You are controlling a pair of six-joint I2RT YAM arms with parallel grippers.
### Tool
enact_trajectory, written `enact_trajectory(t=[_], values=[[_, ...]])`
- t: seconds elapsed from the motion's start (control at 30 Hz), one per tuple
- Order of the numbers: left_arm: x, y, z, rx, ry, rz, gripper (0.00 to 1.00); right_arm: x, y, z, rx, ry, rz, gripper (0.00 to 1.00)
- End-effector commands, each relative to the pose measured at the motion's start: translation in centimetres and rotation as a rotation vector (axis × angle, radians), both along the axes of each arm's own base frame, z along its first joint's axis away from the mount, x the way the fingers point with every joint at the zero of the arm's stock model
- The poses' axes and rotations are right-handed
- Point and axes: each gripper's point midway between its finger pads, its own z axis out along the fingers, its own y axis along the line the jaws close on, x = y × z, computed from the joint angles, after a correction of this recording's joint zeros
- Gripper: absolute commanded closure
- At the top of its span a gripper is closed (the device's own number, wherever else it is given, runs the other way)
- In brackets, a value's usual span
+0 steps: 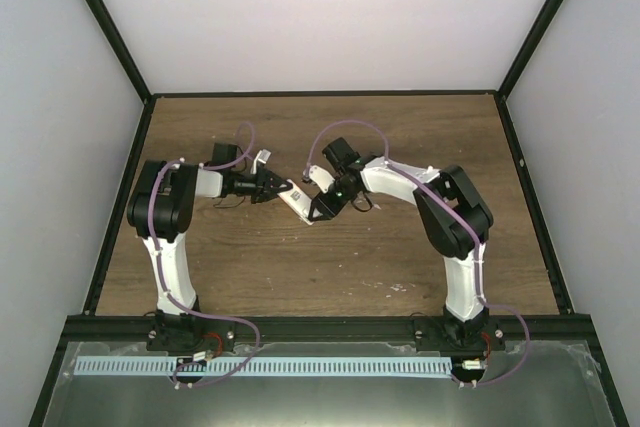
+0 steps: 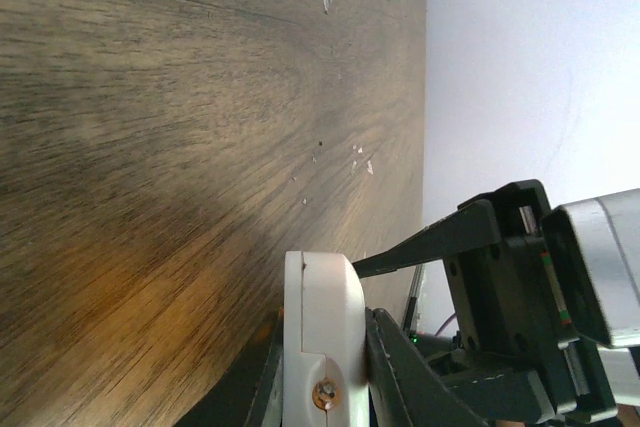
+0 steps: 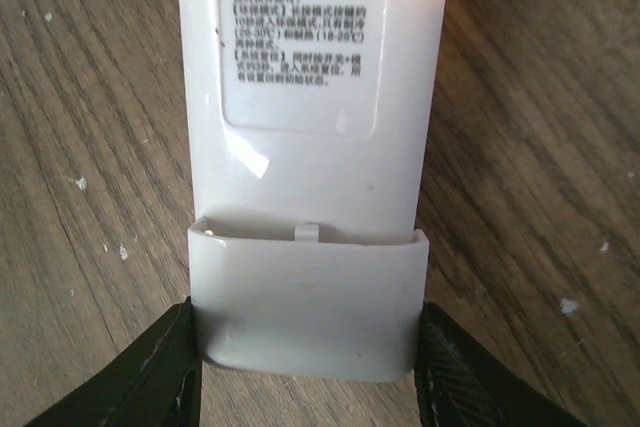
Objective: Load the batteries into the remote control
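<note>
Right gripper (image 3: 308,372) and left gripper (image 1: 272,188) both clamp one white remote control (image 3: 310,177), mid-table between the two arms.
The right gripper's black fingers (image 3: 160,377) pinch the sides of the remote's lower end, its printed label face toward the wrist camera. The left gripper's jaws are closed narrow on the opposite end, seen edge-on over the wooden table (image 1: 330,277).

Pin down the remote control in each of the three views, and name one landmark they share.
Top external: the remote control lies slanted near the middle of the wooden table.
Left wrist: bottom centre, a white slab seen end-on.
Right wrist: centre, printed label facing the camera, near end gripped by the right pincer.
Shared landmark: the wooden table, behind the remote control in all three.
</note>
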Motion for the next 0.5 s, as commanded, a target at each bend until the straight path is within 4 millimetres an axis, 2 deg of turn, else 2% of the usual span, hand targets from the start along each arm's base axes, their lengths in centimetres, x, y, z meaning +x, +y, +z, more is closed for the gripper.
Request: enact_trajectory(t=[0.0,0.23,0.47], values=[[0.3,0.3,-0.5,0.031,-0.019,0.009,1.0,-0.5,0.7,-0.2,-0.007,0.024,0.023,0.58],[0.5,0.4,-0.5,0.036,-0.021,0.012,1.0,-1.7,0.3,-0.8,-0.031,0.047,0.031,0.57],[0.5,0.4,-0.6,0.04,-0.022,0.015,1.0,-2.2,0.7,-1.2,-0.039,0.063,0.035,0.57]])
